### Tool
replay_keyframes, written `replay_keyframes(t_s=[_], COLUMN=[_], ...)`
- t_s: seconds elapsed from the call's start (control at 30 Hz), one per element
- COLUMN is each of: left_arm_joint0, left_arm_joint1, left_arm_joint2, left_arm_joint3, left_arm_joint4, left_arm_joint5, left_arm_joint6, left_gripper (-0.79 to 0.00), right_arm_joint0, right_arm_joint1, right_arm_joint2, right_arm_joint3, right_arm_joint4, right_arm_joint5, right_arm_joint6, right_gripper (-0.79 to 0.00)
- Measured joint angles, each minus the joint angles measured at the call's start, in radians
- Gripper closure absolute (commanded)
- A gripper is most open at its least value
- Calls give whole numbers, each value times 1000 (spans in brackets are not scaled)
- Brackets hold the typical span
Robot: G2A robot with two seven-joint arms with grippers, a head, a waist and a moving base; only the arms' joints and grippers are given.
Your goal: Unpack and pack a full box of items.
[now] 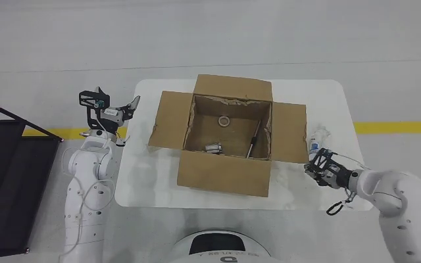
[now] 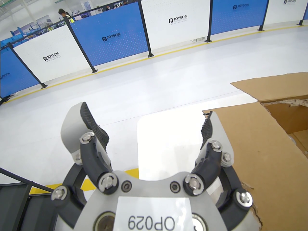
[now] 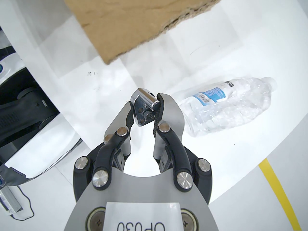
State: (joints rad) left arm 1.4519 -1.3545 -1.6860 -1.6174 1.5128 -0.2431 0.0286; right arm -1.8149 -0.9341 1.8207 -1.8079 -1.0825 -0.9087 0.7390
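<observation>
Right jaws clamp a small metal fitting (image 3: pixel 144 108) over the tabletop (image 3: pixel 216 49) near the bottle (image 3: pixel 231 106), evidently for set-down; left jaws wide open, empty.

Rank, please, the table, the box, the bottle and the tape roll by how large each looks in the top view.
1. table
2. box
3. bottle
4. tape roll, lying deeper in the box, so slightly unsure.

We saw bright, even light | flat white tabletop (image 2: pixel 156 145) glared | soft shadow under brown cardboard box (image 3: pixel 134 8) | edges bowed
</observation>
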Motion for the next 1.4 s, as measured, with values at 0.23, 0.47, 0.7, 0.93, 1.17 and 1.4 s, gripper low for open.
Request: replay_keyframes(t_s=[0.23, 0.47, 0.7, 0.93, 1.17, 1.4], left_arm_joint0=[0, 0, 0, 0, 0, 0], left_arm_joint1=[0, 0, 0, 0, 0, 0], left_arm_joint2=[0, 0, 0, 0, 0, 0], left_arm_joint3=[0, 0, 0, 0, 0, 0], left_arm_joint4=[0, 0, 0, 0, 0, 0], left_arm_joint5=[0, 0, 0, 0, 0, 0], left_arm_joint6=[0, 0, 0, 0, 0, 0], left_gripper=[-785, -785, -785, -785, -785, -785], right_arm_joint0=[108, 207, 260, 284, 272, 297], right_arm_joint1=[3, 10, 20, 27, 28, 28], right_arm_joint2=[-92, -116, -97, -92, -156, -201], right_arm_joint3=[85, 229, 349, 400, 336, 334], right_arm_joint4=[33, 63, 85, 80, 54, 49], right_arm_joint5=[41, 68, 103, 149, 146, 185], right_arm_joint6=[44, 69, 78, 84, 108, 145], right_gripper=[0, 0, 0, 0, 0, -166])
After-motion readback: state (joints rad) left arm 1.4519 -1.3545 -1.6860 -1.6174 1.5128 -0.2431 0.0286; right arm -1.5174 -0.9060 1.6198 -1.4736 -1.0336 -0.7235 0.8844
